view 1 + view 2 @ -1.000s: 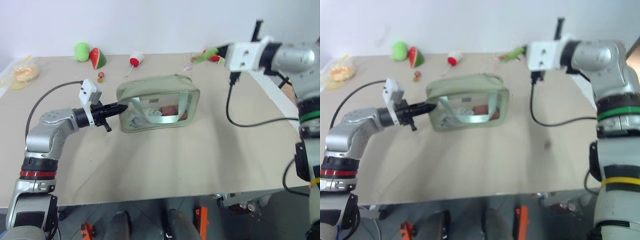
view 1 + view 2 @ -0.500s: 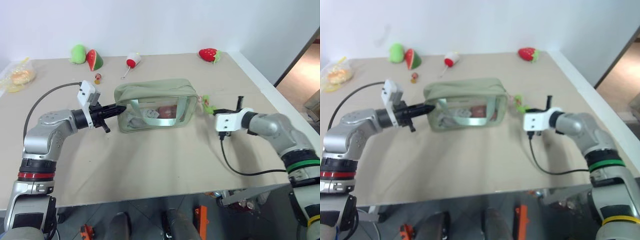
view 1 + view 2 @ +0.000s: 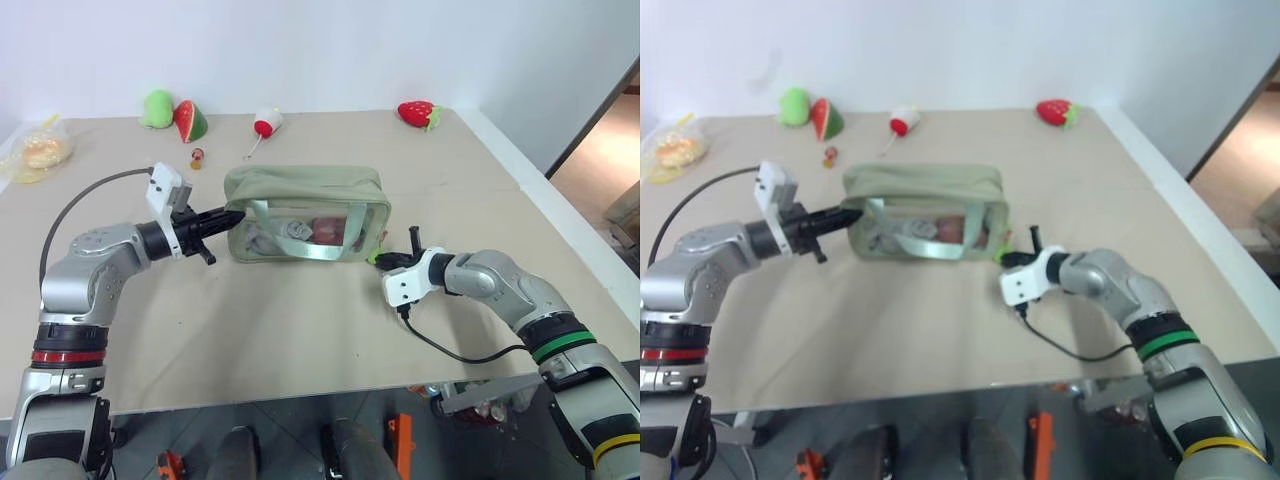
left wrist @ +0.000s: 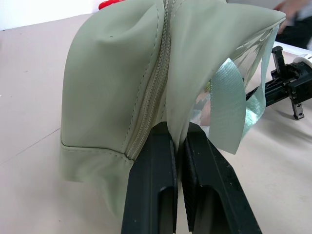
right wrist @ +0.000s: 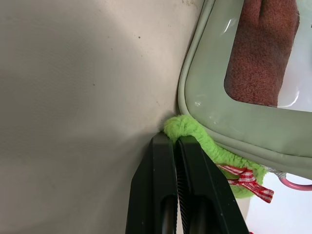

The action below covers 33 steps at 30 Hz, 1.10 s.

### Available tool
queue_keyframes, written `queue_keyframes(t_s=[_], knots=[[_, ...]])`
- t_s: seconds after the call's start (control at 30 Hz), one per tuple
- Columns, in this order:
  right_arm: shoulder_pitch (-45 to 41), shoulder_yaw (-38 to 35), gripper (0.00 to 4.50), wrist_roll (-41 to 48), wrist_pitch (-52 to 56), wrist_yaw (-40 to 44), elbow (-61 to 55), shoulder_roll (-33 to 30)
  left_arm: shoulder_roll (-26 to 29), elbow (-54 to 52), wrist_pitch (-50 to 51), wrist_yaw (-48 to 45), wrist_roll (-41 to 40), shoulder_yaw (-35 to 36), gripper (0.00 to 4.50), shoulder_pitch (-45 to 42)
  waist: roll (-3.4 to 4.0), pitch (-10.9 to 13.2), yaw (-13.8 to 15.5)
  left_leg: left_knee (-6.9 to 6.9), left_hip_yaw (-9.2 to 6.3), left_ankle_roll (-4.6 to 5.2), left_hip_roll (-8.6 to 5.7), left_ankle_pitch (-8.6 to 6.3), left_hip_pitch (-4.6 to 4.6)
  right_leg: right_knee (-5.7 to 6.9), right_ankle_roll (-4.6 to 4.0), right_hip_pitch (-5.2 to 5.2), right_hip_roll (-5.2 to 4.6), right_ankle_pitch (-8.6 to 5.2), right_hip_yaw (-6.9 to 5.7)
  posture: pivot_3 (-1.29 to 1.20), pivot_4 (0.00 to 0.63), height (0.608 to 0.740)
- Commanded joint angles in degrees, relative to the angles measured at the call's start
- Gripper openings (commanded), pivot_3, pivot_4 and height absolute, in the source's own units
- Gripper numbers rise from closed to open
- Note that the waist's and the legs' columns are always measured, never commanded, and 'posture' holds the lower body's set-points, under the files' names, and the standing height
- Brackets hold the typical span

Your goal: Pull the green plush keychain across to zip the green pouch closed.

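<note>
The green pouch (image 3: 300, 187) lies mid-table, its clear side panel facing me and the top zipper (image 4: 155, 97) running closed along the stretch in the left wrist view. My left gripper (image 3: 236, 214) is shut on the fabric at the pouch's left end. At the pouch's right end, low by the table, my right gripper (image 3: 384, 260) is shut on the green plush keychain (image 5: 204, 146), a lime fuzzy loop with a red checked ribbon pressed against the pouch's corner. A brownish-red soft item shows through the clear panel.
Along the back edge sit a light-green plush blob (image 3: 157, 107), a watermelon plush (image 3: 193, 120), a red-and-white plush (image 3: 266, 122) and a strawberry plush (image 3: 417, 112). A plastic bag (image 3: 40, 150) lies far left. A black cable (image 3: 450, 350) trails from my right wrist.
My right arm has come down from high at the back right to table level at the pouch's right end, keychain in its grip. The left gripper stayed on the pouch's left end.
</note>
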Motion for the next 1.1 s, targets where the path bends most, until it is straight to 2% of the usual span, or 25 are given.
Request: queue_keyframes(t_s=[0.03, 0.07, 0.13, 0.27, 0.3, 0.37, 0.47, 0.6, 0.7, 0.8, 0.97, 1.1], knots=[[0.92, 0.23, 0.01, 1.19, 0.28, 1.4, 1.57, 0.35, -0.02, -3.12, 0.38, 0.18, -1.46, 1.16, 0.0, 0.25, 0.0, 0.0, 0.0, 0.0, 0.0, 0.0, 0.0, 0.0, 0.02, 0.0, -0.07, 0.02, 0.0, -0.04, 0.0, 0.0, 0.15, 0.74], [0.76, -0.72, 0.01, 2.18, 1.0, 1.56, 2.06, 0.1, -0.05, -3.28, 0.52, 0.3, -1.53, 1.21, 0.0, 0.37, 0.0, 0.0, 0.02, 0.0, 0.0, 0.0, 0.0, 0.0, 0.03, 0.0, -0.07, 0.04, 0.0, -0.04, 0.0, 0.0, 0.15, 0.74], [0.32, -4.08, 0.62, 6.21, 4.22, 2.25, 2.92, -0.3, 0.04, -3.65, 0.91, 0.64, -1.47, 1.15, 0.0, 0.72, 0.0, 0.01, 0.02, 0.02, -0.01, 0.0, 0.0, 0.01, 0.03, 0.0, -0.07, 0.05, 0.0, -0.04, 0.01, 0.0, 0.15, 0.74], [1.71, -12.27, 1.92, 20.64, 14.25, 9.62, -0.95, -0.28, -0.18, -4.09, 2.05, 1.84, -2.02, 1.69, 0.0, 1.29, -0.02, 0.03, 0.08, 0.11, 0.0, 0.0, -0.04, 0.01, 0.0, 0.0, -0.03, 0.08, -0.05, -0.01, 0.06, 0.0, 0.15, 0.74], [1.92, -13.75, 2.32, 22.68, 16.41, 10.32, -2.1, -0.01, -0.18, -4.13, 2.13, 2.11, -2.06, 1.82, 0.59, 1.36, -0.01, 0.03, 0.08, 0.12, 0.0, 0.0, -0.05, 0.01, -0.02, 0.0, 0.01, 0.09, -0.06, 0.01, 0.06, 0.0, 0.15, 0.74], [2.38, -17.24, 2.85, 28.23, 21.65, 12.72, -4.34, 0.43, -0.39, -4.25, 3.15, 2.41, -3.7, 3.11, 0.97, 1.37, 0.0, 0.04, 0.1, 0.11, 0.01, 0.0, -0.06, 0.01, -0.02, 0.0, 0.13, 0.07, -0.06, 0.09, 0.08, 0.0, 0.15, 0.74], [4.7, -23.42, 3.97, 41.07, 33.75, 19.83, -11.7, 0.06, 0.6, -2.58, 3.56, 3.81, -3.81, 4.8, 2.09, 1.21, -0.01, 0.05, 0.0, 0.09, 0.01, 0.0, -0.04, 0.01, -0.01, 0.01, 0.2, 0.03, 0.0, 0.13, 0.08, 0.0, 0.15, 0.74], [7.54, -29.75, 3.98, 53.35, 48.69, 24.7, -19.99, -0.97, 3.75, -1.87, 3.72, 3.16, -4.25, 7.69, 3.39, 3.48, 0.02, 0.07, -0.01, 0.01, -0.05, 0.01, 0.02, 0.0, 0.0, 0.01, 0.16, 0.02, 0.06, 0.11, 0.03, 0.0, 0.15, 0.74], [10.57, -35.35, 3.98, 63.29, 59.01, 26.94, -26.47, -2.03, 6.8, -4.42, 2.84, 0.79, -5.11, 11.01, 3.39, 9.26, 0.03, 0.07, -0.02, -0.04, -0.03, 0.01, 0.02, 0.0, -0.02, 0.01, 0.12, -0.03, 0.06, 0.08, 0.04, 0.0, 0.15, 0.74], [12.08, -40.96, 3.98, 70.82, 66.69, 25.04, -30.9, -1.93, 8.1, -6.51, 3.56, 0.97, -7.56, 16.06, 3.39, 14.99, 0.07, 0.11, 0.09, -0.09, 0.01, 0.01, 0.05, -0.02, -0.05, 0.01, 0.06, -0.09, 0.04, 0.03, 0.04, 0.0, 0.15, 0.74], [13.06, -44.03, 3.98, 74.42, 71.01, 21.66, -34.34, -1.35, 6.5, -9.27, 5.8, 4.98, -11.64, 21.57, 3.39, 18.65, 0.05, 0.12, 0.28, 0.0, -0.02, 0.0, 0.06, -0.02, -0.09, 0.0, -0.17, -0.08, 0.01, -0.11, -0.03, 0.0, 0.15, 0.74], [13.34, -42.53, 3.98, 73.56, 71.16, 20.46, -35.27, -1.15, 5.57, -10.07, 5.86, 6.79, -12.79, 21.77, 3.39, 18.84, 0.05, 0.12, 0.29, 0.12, -0.01, -0.01, -0.02, -0.03, -0.11, -0.02, -0.14, -0.05, -0.09, -0.09, -0.02, 0.0, 0.15, 0.74]])
